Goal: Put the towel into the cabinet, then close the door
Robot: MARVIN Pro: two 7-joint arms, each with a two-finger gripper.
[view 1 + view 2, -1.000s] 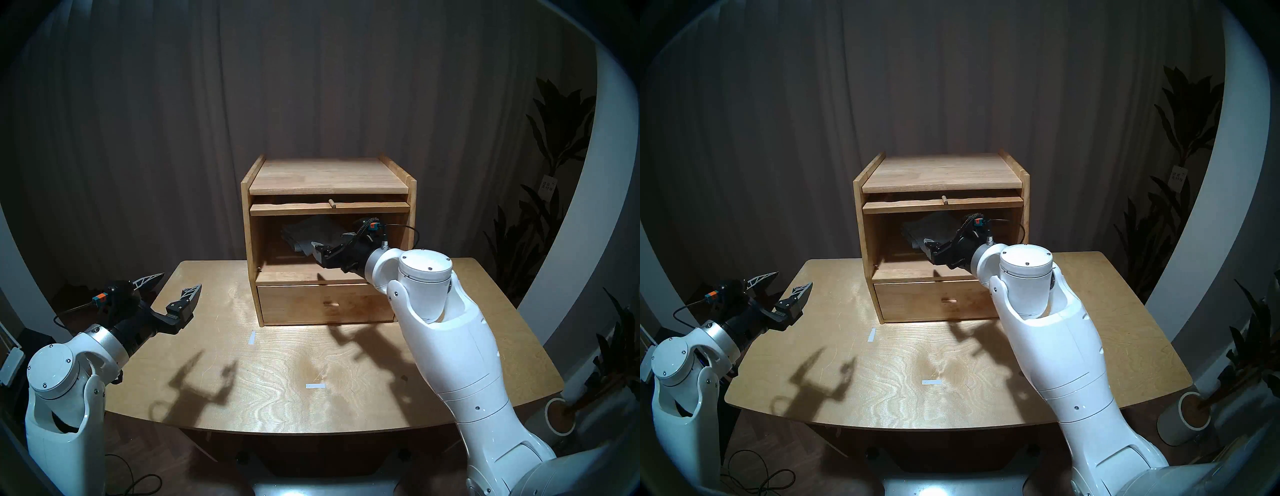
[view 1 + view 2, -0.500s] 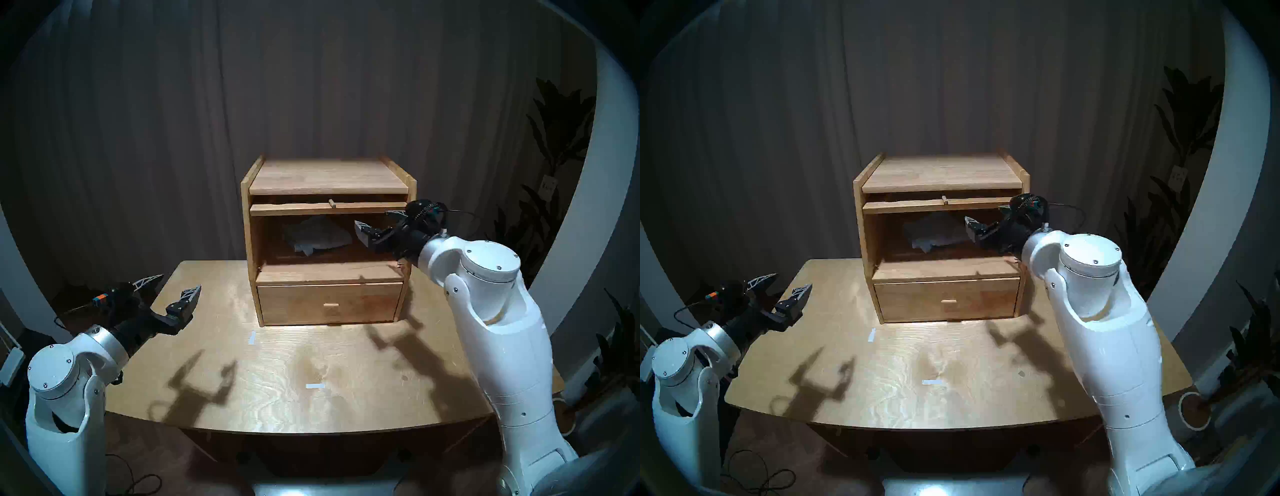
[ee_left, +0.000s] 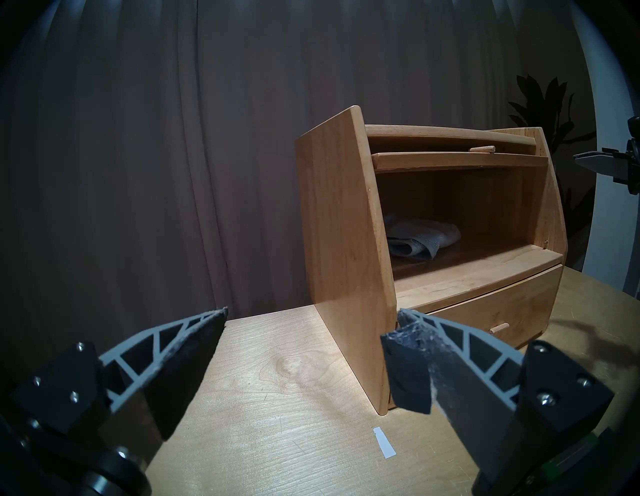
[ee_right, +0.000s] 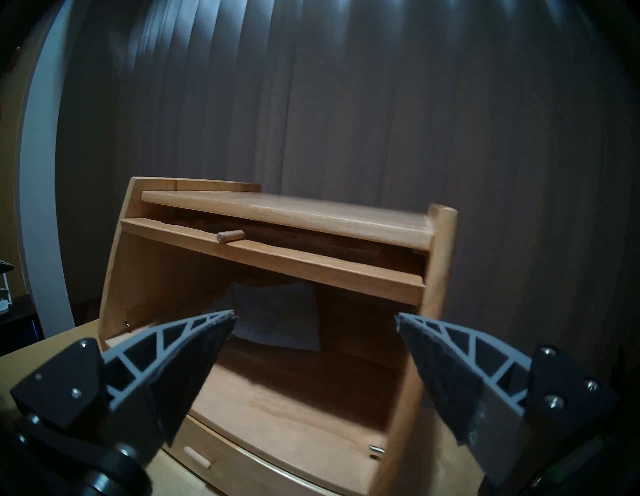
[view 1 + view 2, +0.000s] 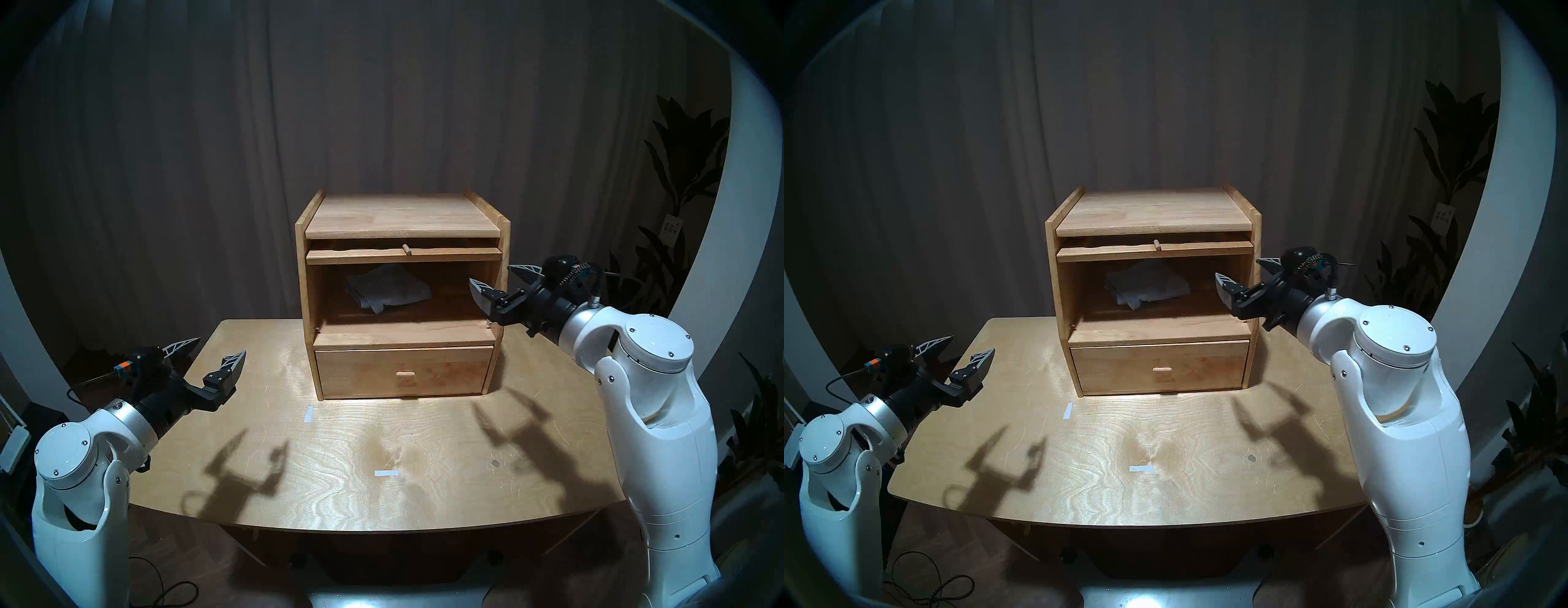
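The towel (image 5: 386,288) lies crumpled at the back left of the cabinet (image 5: 402,297) compartment, which stands at the bench's (image 5: 339,475) far edge. The door (image 5: 403,256) is slid up under the top; it looks light and rigid, best taken by its peg knob (image 5: 407,249). Left tool (image 5: 210,350) and right tool (image 5: 500,278) both gape wide, holding nothing

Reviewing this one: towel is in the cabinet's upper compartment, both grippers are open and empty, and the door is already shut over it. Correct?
Not quite. The door is not shut: the head view shows it lying flat under the top of the cabinet, leaving the compartment open. The rest holds: the towel lies inside, and the left gripper and right gripper are open and empty.
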